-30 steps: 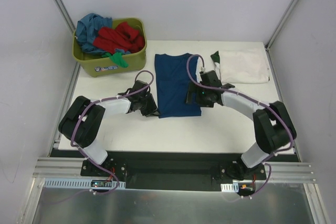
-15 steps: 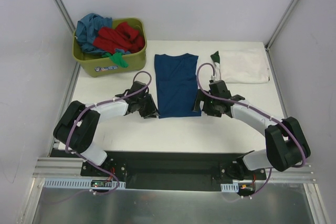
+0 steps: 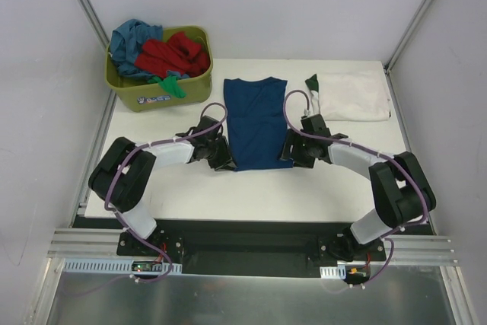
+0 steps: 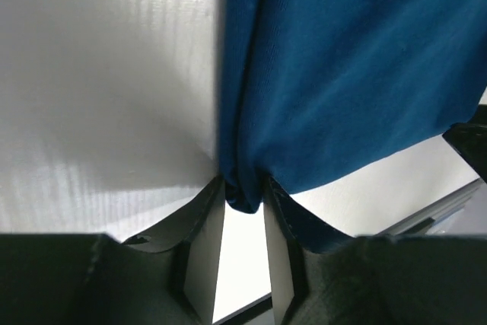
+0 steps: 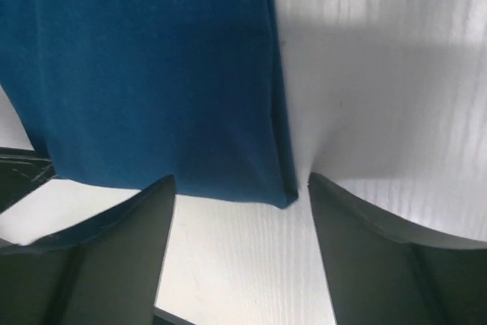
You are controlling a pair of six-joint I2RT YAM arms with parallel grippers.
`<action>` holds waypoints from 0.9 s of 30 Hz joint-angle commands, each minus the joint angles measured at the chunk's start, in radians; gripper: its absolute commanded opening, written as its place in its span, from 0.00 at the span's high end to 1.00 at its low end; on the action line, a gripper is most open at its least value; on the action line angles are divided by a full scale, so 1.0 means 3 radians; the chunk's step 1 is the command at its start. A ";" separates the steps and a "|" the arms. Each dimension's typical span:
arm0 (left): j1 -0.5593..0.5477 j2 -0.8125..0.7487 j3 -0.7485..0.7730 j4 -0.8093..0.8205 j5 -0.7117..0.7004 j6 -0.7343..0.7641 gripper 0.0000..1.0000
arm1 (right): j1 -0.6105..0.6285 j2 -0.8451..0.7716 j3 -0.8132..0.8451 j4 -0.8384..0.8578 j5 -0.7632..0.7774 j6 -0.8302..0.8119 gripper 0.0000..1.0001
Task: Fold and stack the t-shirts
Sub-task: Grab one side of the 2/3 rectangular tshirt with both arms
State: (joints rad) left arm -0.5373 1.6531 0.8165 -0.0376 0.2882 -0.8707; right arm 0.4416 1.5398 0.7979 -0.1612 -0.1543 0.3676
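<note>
Navy t-shirt (image 3: 257,119): corner nipped by left fingers (image 4: 204,253), another between right fingers (image 5: 380,256).

Left arm (image 3: 163,154) and right arm (image 3: 346,156) alike wear white shells, black joints, looping purple cables (image 3: 285,112) and dark fingers (image 5: 106,256).
</note>
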 commanded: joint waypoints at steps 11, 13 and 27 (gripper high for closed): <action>-0.0111 -0.0080 -0.0072 -0.0079 -0.0153 0.0136 1.00 | -0.0020 -0.0085 -0.0184 0.0103 -0.0482 0.0115 0.96; -0.0202 -0.0274 -0.0165 -0.0079 -0.0204 0.0182 1.00 | -0.0015 -0.0188 -0.0261 -0.0039 -0.0706 0.0059 0.99; -0.1112 -0.2527 -0.0748 -0.0953 -0.0592 -0.0073 1.00 | 0.0261 -0.2120 -0.0410 -0.2089 -0.1372 -0.0325 0.99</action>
State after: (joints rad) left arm -0.8253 1.0473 0.6056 -0.2367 0.1753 -0.8654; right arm 0.4877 1.0096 0.6243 -0.5270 -0.4808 0.3222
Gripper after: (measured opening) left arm 0.019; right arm 0.065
